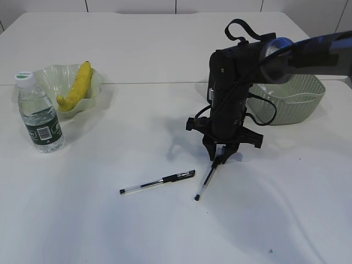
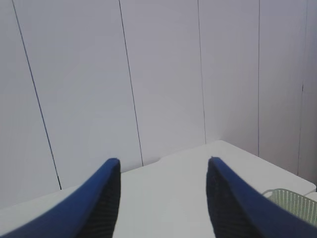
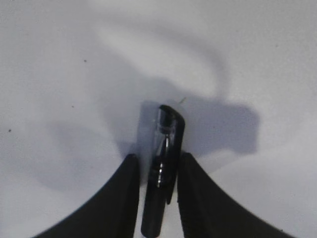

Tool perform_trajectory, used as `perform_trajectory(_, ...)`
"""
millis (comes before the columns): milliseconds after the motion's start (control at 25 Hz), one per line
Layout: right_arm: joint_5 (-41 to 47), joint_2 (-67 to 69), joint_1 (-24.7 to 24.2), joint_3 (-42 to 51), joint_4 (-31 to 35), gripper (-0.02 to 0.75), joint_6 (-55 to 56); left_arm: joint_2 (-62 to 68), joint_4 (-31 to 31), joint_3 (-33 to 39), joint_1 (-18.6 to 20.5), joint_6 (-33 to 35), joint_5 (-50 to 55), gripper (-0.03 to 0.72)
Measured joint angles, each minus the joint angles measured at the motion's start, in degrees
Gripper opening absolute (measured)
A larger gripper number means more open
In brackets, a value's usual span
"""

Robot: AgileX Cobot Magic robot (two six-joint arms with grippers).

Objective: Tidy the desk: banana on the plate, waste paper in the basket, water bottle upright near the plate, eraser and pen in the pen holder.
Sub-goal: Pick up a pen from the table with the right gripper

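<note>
My right gripper (image 1: 220,158) (image 3: 157,173) points down at the table and is part open around a black pen (image 1: 206,180) (image 3: 163,163). The pen slants on the table. A second black pen (image 1: 159,182) lies flat to its left. The banana (image 1: 77,87) lies in the pale green plate (image 1: 50,76) at the far left. The water bottle (image 1: 38,113) stands upright in front of the plate. My left gripper (image 2: 163,198) is open and empty, raised and facing the wall. The eraser, waste paper and pen holder are out of view.
A pale green mesh basket (image 1: 300,99) stands at the right behind my right arm; it also shows in the left wrist view (image 2: 293,202). A seam (image 1: 154,83) runs across the white table.
</note>
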Motion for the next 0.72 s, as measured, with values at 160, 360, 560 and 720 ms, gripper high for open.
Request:
perform_trajectory(160,0.11,0.0,0.0,0.0,0.0,0.202,-0.31,0.0,0.0,0.0,0.0,0.0,-0.12,0.388)
perform_trajectory(360,0.11,0.0,0.0,0.0,0.13,0.105,-0.66,0.0,0.04,0.0,0.0,0.0,-0.61,0.388)
perform_trajectory(560,0.11,0.0,0.0,0.0,0.13,0.098,-1.41,0.0,0.13,0.0,0.0,0.0,-0.74,0.388)
perform_trajectory(720,0.11,0.0,0.0,-0.49,-0.01,0.098,-3.09,0.0,0.13,0.0,0.0,0.0,-0.83,0.386)
